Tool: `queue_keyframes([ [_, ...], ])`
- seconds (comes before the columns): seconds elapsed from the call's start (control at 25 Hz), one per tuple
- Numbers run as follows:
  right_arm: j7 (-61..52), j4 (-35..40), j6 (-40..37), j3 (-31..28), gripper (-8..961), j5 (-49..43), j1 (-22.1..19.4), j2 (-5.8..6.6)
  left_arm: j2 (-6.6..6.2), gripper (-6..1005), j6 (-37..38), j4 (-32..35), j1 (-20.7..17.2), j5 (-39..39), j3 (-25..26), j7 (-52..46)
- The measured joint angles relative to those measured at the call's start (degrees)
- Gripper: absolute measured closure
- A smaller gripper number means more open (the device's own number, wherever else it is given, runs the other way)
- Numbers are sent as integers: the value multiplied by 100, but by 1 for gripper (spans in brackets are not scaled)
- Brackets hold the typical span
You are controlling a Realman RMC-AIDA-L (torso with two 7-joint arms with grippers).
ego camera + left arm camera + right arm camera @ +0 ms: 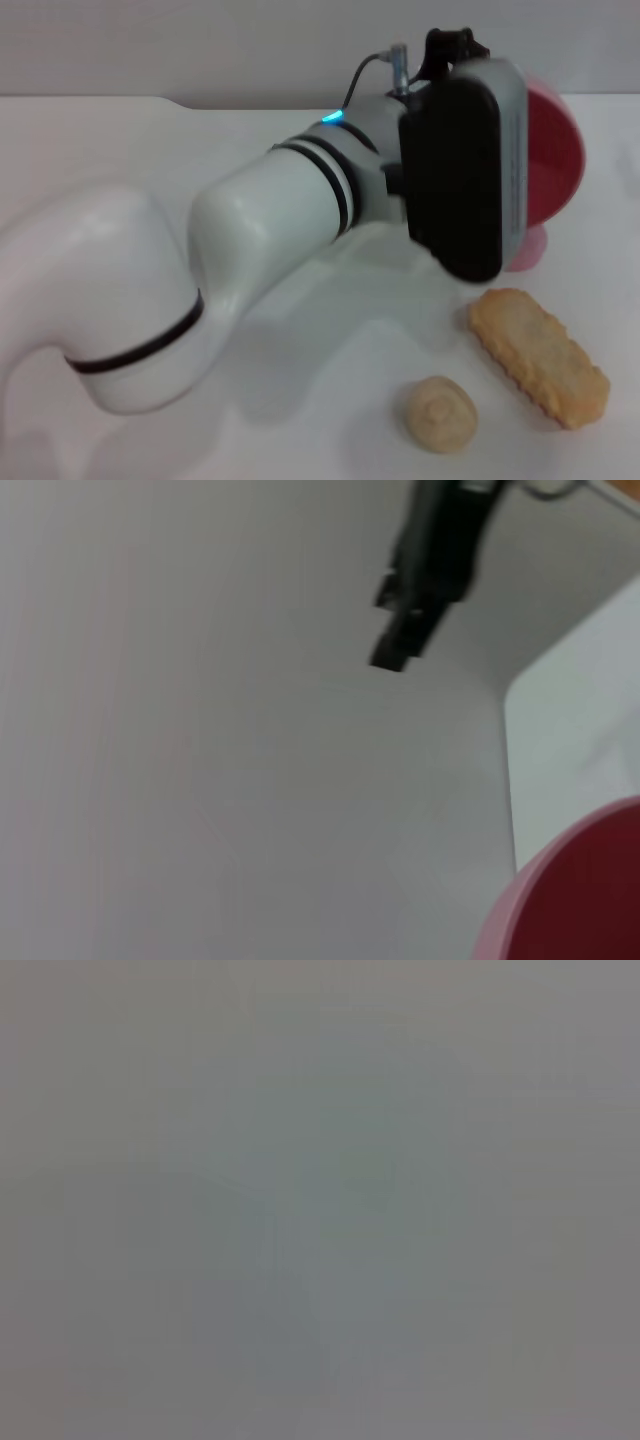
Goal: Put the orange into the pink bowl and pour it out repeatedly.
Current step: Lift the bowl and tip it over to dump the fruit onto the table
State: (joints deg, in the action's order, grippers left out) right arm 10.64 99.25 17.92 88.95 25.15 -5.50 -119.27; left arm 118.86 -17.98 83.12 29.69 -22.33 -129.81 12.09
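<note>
Left gripper (505, 170): nearly closed; gripping the pink bowl (553, 160), tipped on its side above the white table (120, 150). Pink patch under the bowl, unclear what. Orange not visible. Beige lump (440, 413) and crinkled biscuit (537, 355) nearer, well apart from bowl. Right gripper out of sight.

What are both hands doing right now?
Left hand: at the tilted pink bowl, lifted off the table; gripping it.
Right hand: not in view.
</note>
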Motion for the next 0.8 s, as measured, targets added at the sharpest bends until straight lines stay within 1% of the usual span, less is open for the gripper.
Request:
queue_keyframes([
  [0.04, -21, 0, -18, -32, 362, 0, -19, -2, 0, 953, 0, 0, 0, 0, 0, 0],
  [0.08, -63, 0, -23, -73, 362, 0, -31, -6, 4, 953, 93, -184, -20, -989, -246, 1],
  [0.2, -195, 0, -16, -175, 362, 0, -47, -5, 11, 953, 96, -258, -20, -1452, -379, -13],
  [0.48, -224, 0, 1, -214, 362, 4, -26, 2, 15, 953, 90, -283, -30, -2138, -541, -34],
  [0.56, -225, -2, 2, -210, 362, 5, -9, 2, 14, 953, 76, -285, -57, -2517, -604, -39],
  [0.72, -228, 7, 15, -209, 362, 7, 3, 0, 14, 954, 225, -297, -123, -2739, -620, -104],
  [0.8, -229, 28, 48, -213, 362, 7, 7, 0, 18, 954, 173, -298, -99, -2717, -593, -370],
])
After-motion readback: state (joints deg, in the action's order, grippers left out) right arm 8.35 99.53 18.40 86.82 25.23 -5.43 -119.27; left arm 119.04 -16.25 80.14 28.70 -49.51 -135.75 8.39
